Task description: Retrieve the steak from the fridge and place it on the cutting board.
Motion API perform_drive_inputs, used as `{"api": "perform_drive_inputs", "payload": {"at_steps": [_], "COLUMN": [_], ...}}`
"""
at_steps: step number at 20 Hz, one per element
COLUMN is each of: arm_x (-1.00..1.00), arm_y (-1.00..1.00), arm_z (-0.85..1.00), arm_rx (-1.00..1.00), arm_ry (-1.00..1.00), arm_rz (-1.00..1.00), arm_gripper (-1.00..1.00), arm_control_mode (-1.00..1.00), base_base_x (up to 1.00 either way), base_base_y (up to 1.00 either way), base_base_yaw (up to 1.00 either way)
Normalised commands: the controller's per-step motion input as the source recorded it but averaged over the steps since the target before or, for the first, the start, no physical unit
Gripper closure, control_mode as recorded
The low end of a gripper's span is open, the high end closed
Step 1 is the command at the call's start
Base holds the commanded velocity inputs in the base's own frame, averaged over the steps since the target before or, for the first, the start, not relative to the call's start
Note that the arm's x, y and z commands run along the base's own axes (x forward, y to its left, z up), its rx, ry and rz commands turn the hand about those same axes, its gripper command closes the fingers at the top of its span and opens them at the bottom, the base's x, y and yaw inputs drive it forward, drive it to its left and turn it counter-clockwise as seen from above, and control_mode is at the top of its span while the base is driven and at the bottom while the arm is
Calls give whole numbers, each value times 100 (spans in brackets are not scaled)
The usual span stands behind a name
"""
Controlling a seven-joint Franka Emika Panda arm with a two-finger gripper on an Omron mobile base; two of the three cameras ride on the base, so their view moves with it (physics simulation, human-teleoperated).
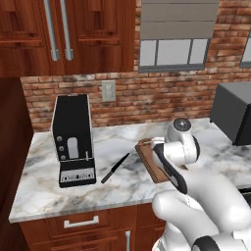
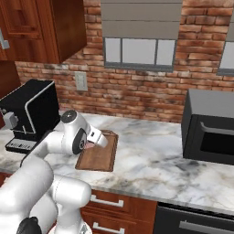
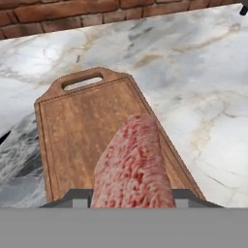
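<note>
The marble worktop (image 1: 44,191) carries a black coffee machine (image 1: 73,139) at the left, a dark knife (image 1: 115,167) lying just beside the cutting board (image 3: 82,131), and a dark grey microwave (image 2: 210,132) well apart at the right. The end effector (image 3: 131,196) is closed on the steak (image 3: 133,164), holding it above the board, handle end toward the brick wall (image 2: 146,91). From both base cameras the arm's own wrist covers the fingers and most of the steak; a pink sliver shows (image 2: 87,146). Contact between steak and board cannot be told.
</note>
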Motion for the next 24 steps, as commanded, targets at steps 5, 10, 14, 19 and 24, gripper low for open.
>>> {"api": "perform_drive_inputs", "payload": {"at_steps": [5, 10, 14, 19, 24], "arm_x": [24, 7, 4, 8, 10], "arm_y": [0, 0, 0, 0, 0], "arm_z": [-42, -46, -39, -35, -34], "arm_rx": [0, 0, 0, 0, 0], "arm_ry": [3, 7, 7, 7, 7], "arm_rz": [0, 0, 0, 0, 0], "arm_gripper": [100, 100, 100, 100, 100], "arm_control_mode": [-100, -100, -100, -100, -100], "base_base_x": [0, 0, 0, 0, 0], "base_base_y": [0, 0, 0, 0, 0], "base_base_yaw": [0, 0, 0, 0, 0]}}
